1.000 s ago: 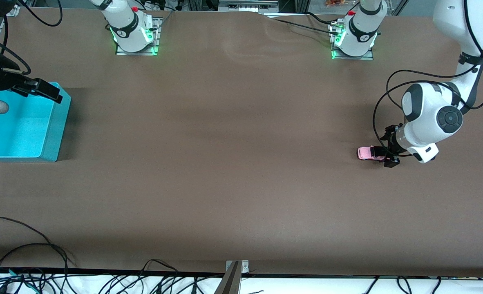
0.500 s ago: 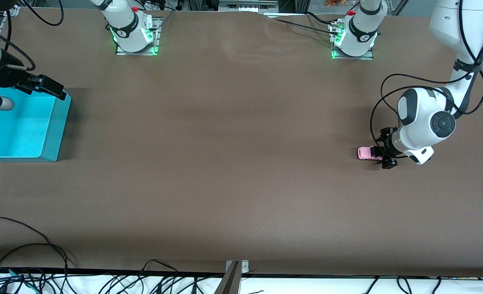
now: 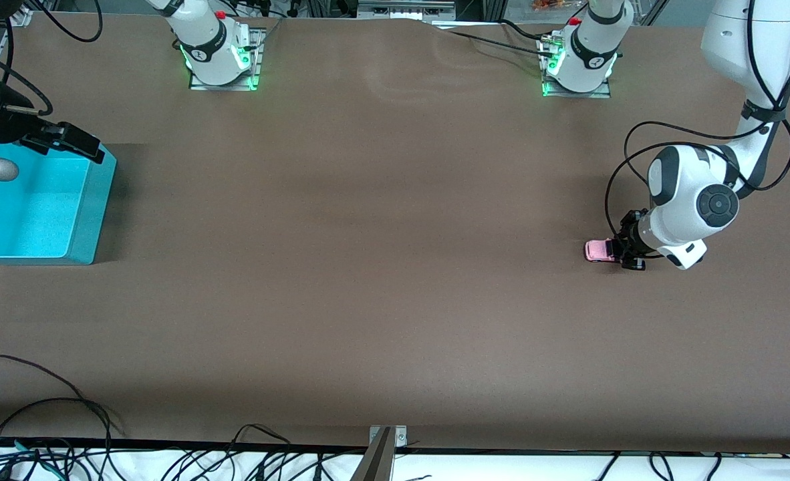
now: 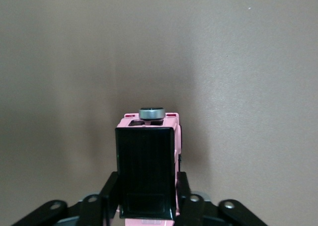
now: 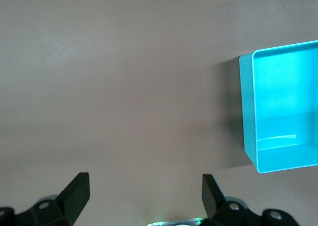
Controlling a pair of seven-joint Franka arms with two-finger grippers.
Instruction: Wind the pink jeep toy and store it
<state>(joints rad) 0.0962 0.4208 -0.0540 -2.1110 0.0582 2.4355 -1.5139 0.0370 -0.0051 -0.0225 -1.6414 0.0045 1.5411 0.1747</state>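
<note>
Pink jeep toy (image 3: 596, 250) sits on tabletop (image 3: 381, 267) toward left arm's end, wheels down. Left gripper (image 3: 625, 252) closing on its black rear section, fingers (image 4: 110, 192) on both sides. Right gripper (image 5: 144, 196) hangs with jaws wide apart, holding nothing, at the rim of turquoise bin (image 3: 91, 220) at right arm's end, waiting.

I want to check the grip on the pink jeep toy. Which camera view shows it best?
The left wrist view: the pink jeep toy sits low in the middle of the frame, with the left gripper closing on its black rear. The front view shows it only tiny, partly hidden by that gripper. The right wrist view misses it entirely.
</note>
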